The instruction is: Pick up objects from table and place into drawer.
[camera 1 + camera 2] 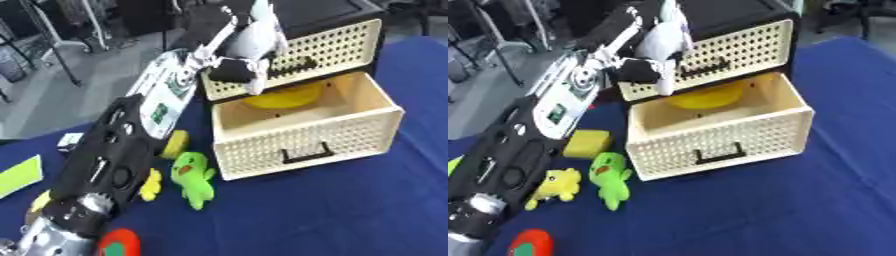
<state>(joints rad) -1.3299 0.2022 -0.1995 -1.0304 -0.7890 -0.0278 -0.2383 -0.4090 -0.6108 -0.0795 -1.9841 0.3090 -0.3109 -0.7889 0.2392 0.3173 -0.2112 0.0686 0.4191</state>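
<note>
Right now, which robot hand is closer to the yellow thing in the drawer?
Left. The left hand hangs just above the yellow thing at the back of the open drawer. The right hand shows in neither view.

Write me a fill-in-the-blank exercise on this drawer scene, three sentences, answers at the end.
1. The lower drawer of the perforated cabinet is pulled ____.
2. Inside that drawer, toward the back, lies a ____ object.
3. The robot's left hand hangs above the back of the drawer, while the green plush toy lies on the ____ tablecloth in front of it.

Missing words: open; yellow; blue
</note>
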